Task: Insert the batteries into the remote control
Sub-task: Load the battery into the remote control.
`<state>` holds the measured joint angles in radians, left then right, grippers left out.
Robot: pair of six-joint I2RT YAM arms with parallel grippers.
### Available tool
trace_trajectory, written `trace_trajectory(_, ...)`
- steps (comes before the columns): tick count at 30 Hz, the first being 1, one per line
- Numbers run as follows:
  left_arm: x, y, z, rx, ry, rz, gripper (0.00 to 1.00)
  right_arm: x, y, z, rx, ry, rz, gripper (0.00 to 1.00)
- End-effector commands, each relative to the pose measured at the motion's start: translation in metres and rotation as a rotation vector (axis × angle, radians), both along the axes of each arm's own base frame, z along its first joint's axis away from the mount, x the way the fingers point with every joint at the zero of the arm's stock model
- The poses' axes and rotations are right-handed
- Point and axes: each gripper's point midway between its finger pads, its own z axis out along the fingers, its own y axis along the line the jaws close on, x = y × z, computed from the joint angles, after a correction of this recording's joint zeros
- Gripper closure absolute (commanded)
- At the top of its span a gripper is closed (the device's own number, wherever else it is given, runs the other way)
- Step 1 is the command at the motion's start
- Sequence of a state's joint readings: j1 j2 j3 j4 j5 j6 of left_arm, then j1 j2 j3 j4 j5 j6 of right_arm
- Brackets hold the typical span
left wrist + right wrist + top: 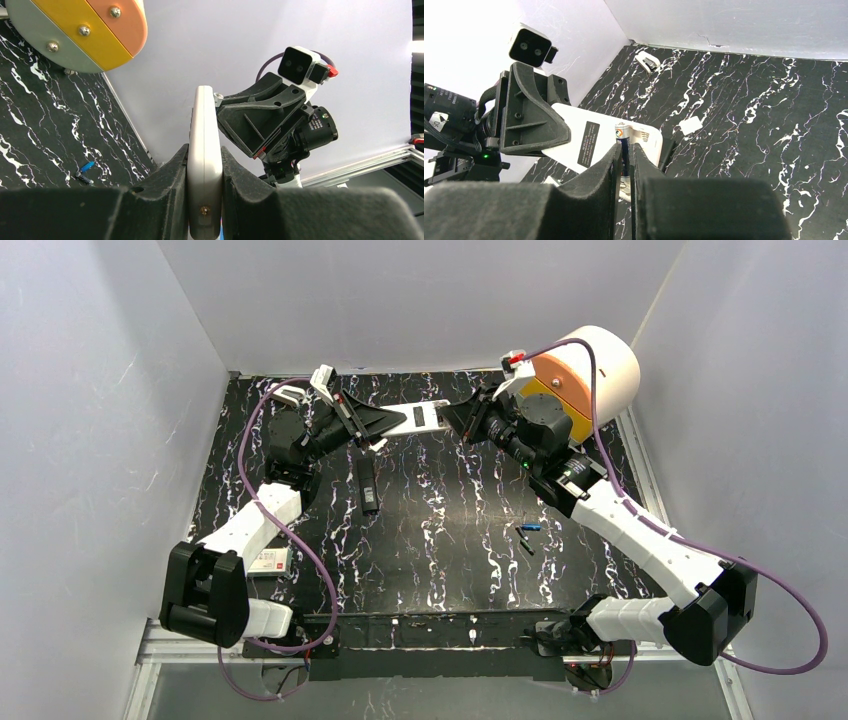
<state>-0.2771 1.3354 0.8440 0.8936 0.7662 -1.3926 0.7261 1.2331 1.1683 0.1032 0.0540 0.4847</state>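
Left arm reaches to the far side of the black marbled tabletop. Its left end effector is clamped tight on one end of the white rectangular plastic remote control. Right arm bends in from the right. The right end effector is pinched narrow on a slim dark cylindrical battery at the remote's open bay (seated or not, can't tell). Spare blue and green batteries lie loose mid-tabletop, well apart from both end effectors.
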Motion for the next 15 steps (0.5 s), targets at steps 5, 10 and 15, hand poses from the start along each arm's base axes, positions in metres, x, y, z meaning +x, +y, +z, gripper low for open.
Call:
trace_trajectory(5, -0.014, 0.005, 0.033, -0.044, -0.133, 0.003, 1.0, 0.002, -0.006, 0.021, 0.032, -0.013, -0.029, 0.77)
trace_trajectory(10, -0.009, 0.005, 0.032, -0.04, -0.136, 0.014, 1.0, -0.007, -0.012, 0.048, 0.1, -0.037, -0.03, 0.72)
trace_trajectory(15, -0.005, 0.005, 0.03, -0.035, -0.141, 0.027, 1.0, -0.016, -0.019, 0.07, 0.176, -0.046, -0.03, 0.66)
